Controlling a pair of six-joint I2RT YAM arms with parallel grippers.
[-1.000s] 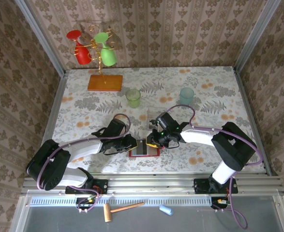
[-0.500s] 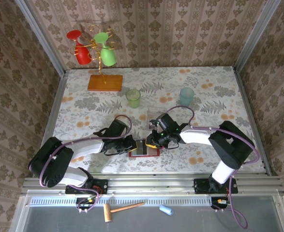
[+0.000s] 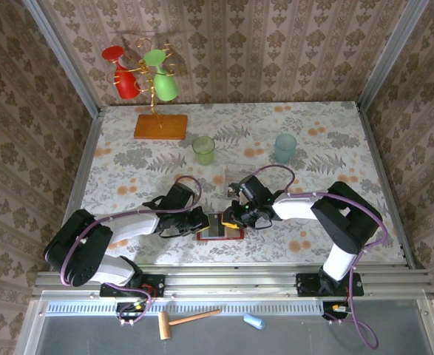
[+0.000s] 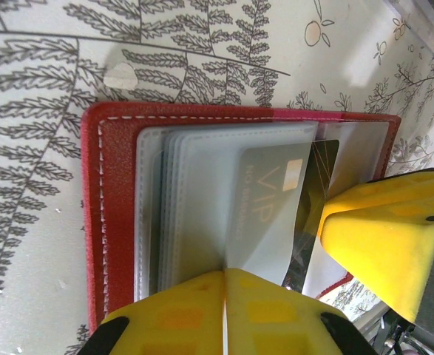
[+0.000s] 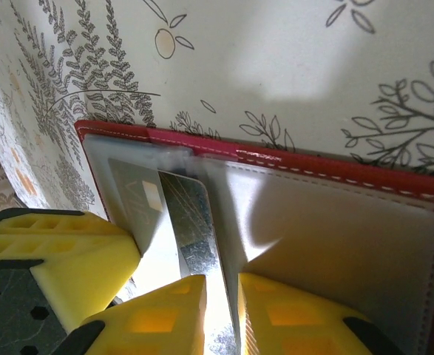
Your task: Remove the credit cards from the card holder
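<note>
Moved since the earlier frame: the right arm's elbow has drawn in toward the card holder (image 3: 220, 228) and the right hand (image 3: 234, 216) has edged slightly closer over its right side; the left hand (image 3: 200, 220) has barely moved. Card holder: red, lying open and flat on the floral desk (image 3: 128, 163), between the two hands. Left hand (image 4: 224, 285): fingers pressed together, clamped on the edge of a clear pocket leaf of the card holder (image 4: 117, 222). In that leaf, a grey credit card (image 4: 272, 196) marked VIP, with a gold chip. Just beside it, partly under the leaf, a dark credit card (image 4: 321, 174), still partly in its pocket. Right hand (image 5: 222, 292): fingers almost together, closing around the near edge of the dark credit card (image 5: 191, 225), which rises from the card holder (image 5: 350, 174) at its fold. Beyond the card holder, well apart: a green cup (image 3: 203, 150) and a teal cup (image 3: 285, 147). Farther beyond, to its left: an orange wooden base (image 3: 160, 126).
</note>
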